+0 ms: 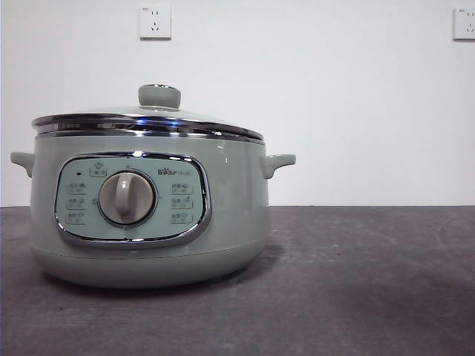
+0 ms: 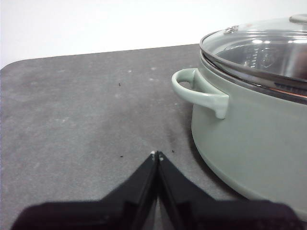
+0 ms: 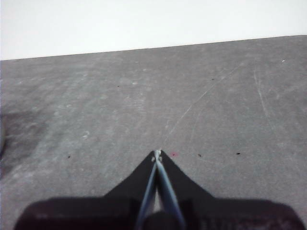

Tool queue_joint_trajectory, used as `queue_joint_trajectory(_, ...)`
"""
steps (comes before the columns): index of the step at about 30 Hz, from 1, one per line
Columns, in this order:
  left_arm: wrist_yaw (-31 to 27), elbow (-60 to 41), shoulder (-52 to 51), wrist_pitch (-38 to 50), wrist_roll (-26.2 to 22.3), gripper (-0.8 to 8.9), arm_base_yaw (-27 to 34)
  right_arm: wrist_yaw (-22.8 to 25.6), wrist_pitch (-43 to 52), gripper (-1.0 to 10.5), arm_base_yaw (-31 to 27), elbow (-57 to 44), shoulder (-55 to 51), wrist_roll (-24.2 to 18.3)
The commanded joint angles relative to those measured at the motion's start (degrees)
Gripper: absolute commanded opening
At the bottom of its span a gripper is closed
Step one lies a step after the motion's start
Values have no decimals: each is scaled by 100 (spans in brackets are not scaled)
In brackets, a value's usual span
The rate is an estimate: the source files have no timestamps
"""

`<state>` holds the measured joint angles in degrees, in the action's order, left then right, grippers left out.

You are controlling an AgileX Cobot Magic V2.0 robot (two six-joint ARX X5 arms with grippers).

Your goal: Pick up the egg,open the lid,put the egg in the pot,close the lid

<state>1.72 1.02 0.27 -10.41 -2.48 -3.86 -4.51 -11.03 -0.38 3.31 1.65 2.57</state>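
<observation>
Dark grey table (image 1: 371, 282) under lidded pot (image 1: 148, 222), glass lid (image 1: 148, 119) seated.

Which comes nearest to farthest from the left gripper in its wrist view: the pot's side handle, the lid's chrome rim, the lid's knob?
From the left gripper, jaws shut above the table:
1. Side handle, sticking out from the pot wall.
2. Chrome rim, around the lid.
3. Knob, atop the lid, cut by the picture's edge.
</observation>
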Motion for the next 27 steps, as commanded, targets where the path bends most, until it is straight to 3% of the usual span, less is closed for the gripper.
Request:
queue_joint_trajectory(1, -9, -85, -17, 24, -15, -3, 20, -2, -114, 2, 7, -61, -146, 52)
queue_joint_trajectory(14, -9, -85, -17, 24, -15, -3, 20, -192, 76, 2, 173, -295, -160, -39)
queue_joint_trajectory(17, -7, -85, -17, 24, -15, -3, 20, -153, 76, 2, 273, -295, -160, 138)
queue_joint_trajectory(27, -9, -85, -17, 24, -15, -3, 20, -94, 76, 2, 282, -293, -160, 144)
